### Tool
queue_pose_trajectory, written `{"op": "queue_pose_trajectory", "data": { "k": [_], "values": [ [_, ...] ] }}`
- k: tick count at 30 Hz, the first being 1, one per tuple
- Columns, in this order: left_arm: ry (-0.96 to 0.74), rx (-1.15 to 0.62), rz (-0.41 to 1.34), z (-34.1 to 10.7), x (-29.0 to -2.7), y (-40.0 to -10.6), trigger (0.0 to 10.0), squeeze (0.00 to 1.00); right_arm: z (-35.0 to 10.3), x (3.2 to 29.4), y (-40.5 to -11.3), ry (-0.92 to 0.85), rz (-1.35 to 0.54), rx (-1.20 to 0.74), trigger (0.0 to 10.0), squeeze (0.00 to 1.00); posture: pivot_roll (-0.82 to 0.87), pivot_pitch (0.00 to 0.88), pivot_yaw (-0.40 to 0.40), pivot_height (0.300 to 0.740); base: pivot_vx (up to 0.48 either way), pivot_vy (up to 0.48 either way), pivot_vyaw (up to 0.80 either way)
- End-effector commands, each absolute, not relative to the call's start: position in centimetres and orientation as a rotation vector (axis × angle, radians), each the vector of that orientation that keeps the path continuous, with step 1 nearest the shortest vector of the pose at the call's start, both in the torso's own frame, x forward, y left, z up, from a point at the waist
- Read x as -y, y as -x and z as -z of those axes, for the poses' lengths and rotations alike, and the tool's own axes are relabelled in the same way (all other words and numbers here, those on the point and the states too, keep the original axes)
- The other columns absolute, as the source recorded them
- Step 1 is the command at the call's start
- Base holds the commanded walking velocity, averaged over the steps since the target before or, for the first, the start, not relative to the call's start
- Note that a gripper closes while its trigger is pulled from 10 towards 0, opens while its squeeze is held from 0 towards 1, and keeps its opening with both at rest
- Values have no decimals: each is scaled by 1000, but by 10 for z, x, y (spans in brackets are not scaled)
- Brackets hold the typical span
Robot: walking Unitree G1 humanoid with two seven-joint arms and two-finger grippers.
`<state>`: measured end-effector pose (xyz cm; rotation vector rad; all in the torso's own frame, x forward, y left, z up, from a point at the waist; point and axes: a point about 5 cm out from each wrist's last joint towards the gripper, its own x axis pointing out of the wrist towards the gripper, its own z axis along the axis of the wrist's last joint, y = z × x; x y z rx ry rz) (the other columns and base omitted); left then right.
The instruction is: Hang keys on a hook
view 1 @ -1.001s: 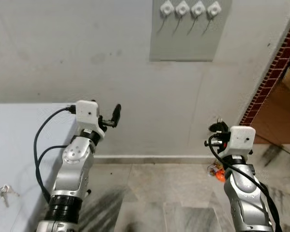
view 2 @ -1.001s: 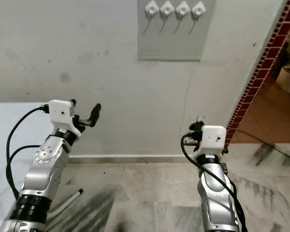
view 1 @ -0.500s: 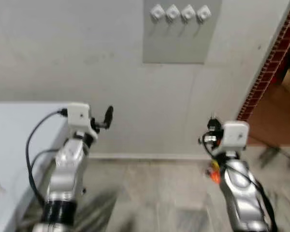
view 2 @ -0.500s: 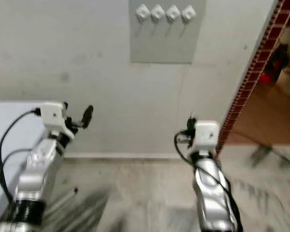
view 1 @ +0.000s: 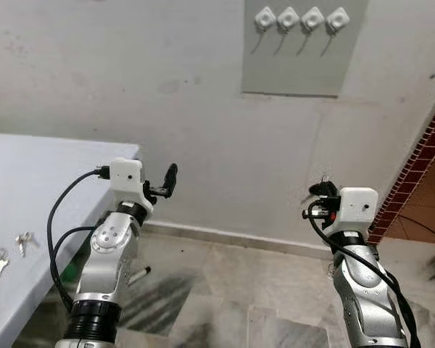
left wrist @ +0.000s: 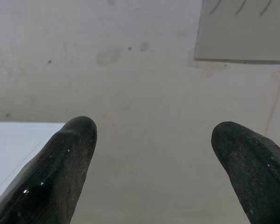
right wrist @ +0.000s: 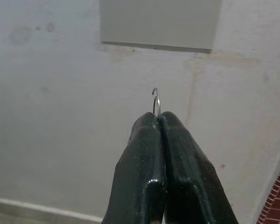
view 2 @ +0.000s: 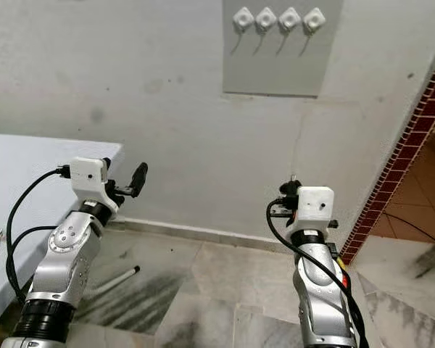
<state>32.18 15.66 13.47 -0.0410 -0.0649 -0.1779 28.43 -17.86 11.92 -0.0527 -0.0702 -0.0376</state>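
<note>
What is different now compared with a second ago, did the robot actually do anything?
Mostly the camera swung: the whole picture shifted, bringing more of the table and the keys lying on it into sight. Nothing was picked up or let go. The right gripper stays shut on a thin key ring, the left gripper stays open and empty, and both arms remain raised toward the wall below the hooks.

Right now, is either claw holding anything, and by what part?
Right claw is shut on a thin metal key ring, pinched at its lower arc; the keys themselves aren't visible. Left claw is open, empty.
</note>
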Motion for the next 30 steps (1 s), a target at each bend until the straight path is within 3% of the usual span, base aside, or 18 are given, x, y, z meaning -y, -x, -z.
{"op": "queue_pose_trajectory", "data": {
  "k": [1,23,30],
  "values": [
    [34,64,176,-137,-159,-322,10000,0,-124,176,-285,44,28,84,10000,0,-58,0,21,740,0,0,0],
    [21,45,193,-134,-157,-321,10000,0,-122,174,-283,49,23,78,10000,0,-61,0,21,740,0,0,0],
    [33,37,204,-133,-155,-321,10000,0,-121,175,-281,49,25,75,10000,0,-66,0,21,740,0,-432,0]
  ]
}}
